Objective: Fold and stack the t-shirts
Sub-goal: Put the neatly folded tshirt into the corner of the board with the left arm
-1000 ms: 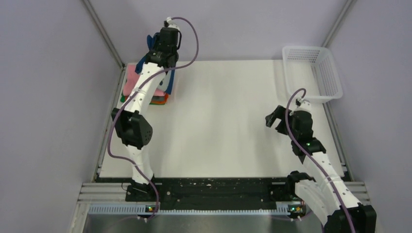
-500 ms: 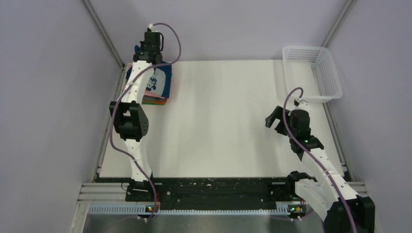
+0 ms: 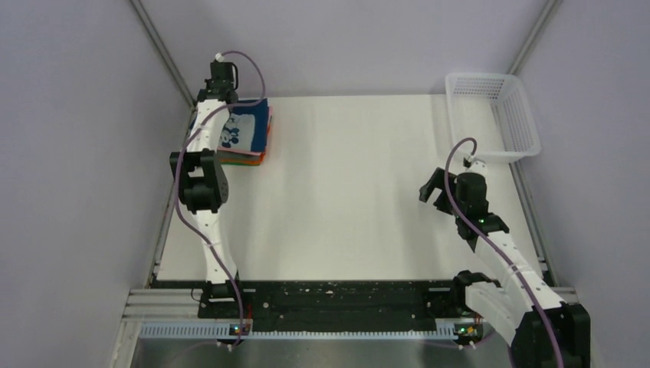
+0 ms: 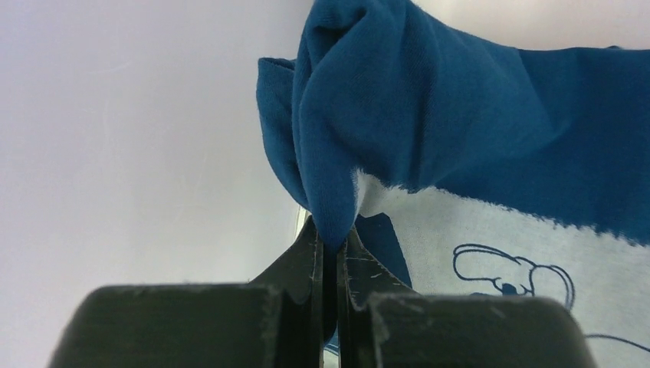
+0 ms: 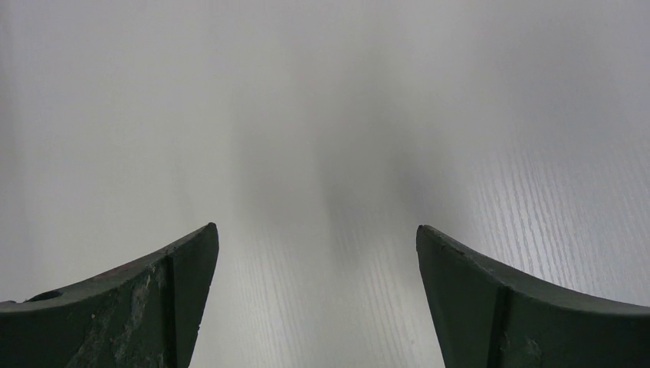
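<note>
The dark navy blue t-shirt [image 3: 247, 130], folded with its white print up, lies on top of a stack at the table's far left corner. Pink [image 3: 239, 156] and orange [image 3: 260, 158] shirt edges show under it. My left gripper [image 3: 217, 93] is at the stack's far left corner. In the left wrist view it [image 4: 331, 245] is shut on a bunched fold of the navy shirt [image 4: 460, 115]. My right gripper [image 3: 431, 188] hovers open and empty over bare table at the right; its fingertips [image 5: 192, 253] stand wide apart.
A white plastic lattice basket [image 3: 492, 115] stands at the far right corner. Pale lavender walls and metal frame rails close in the table on the left, back and right. The black base rail [image 3: 337, 299] runs along the near edge.
My left gripper has carried the navy shirt down and left, laying it flat over the stack with the print up. The left arm now stretches further out. The right arm has barely moved.
</note>
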Available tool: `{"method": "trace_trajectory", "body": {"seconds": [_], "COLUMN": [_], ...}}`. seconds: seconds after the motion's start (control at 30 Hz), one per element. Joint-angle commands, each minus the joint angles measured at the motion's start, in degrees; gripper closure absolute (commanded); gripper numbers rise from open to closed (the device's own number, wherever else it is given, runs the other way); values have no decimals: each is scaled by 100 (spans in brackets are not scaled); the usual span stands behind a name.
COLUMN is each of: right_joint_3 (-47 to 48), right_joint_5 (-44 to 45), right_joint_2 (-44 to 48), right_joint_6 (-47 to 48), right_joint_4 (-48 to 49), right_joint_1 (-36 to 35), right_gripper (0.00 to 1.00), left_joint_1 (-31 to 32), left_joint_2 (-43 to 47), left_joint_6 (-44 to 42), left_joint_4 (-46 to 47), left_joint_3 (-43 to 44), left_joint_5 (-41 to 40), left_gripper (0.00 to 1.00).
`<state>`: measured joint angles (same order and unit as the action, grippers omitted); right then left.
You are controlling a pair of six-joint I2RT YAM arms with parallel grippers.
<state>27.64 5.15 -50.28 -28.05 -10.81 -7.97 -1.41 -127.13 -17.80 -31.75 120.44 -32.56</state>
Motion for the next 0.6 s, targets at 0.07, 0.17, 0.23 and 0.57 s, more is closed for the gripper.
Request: {"method": "trace_trajectory", "body": {"seconds": [0.07, 0.17, 0.23, 0.57], "right_joint_3": [222, 222, 235, 278], "right_joint_5": [153, 194, 223, 183], "right_joint_2": [-143, -211, -258, -513], "right_joint_6": [46, 46, 46, 37], "right_joint_4": [115, 133, 143, 176], "right_joint_1": [26, 22, 27, 20], "right_gripper": [1, 1, 1, 1], "left_joint_1": [-361, -417, -489, -680], "left_joint_2": [-208, -374, -501, -608], "left_joint_6": [235, 174, 208, 850], "left_joint_4": [486, 591, 576, 690], "left_joint_3": [92, 123, 199, 344], "left_joint_5": [494, 424, 432, -72], "left_gripper": [100, 100, 100, 25]}}
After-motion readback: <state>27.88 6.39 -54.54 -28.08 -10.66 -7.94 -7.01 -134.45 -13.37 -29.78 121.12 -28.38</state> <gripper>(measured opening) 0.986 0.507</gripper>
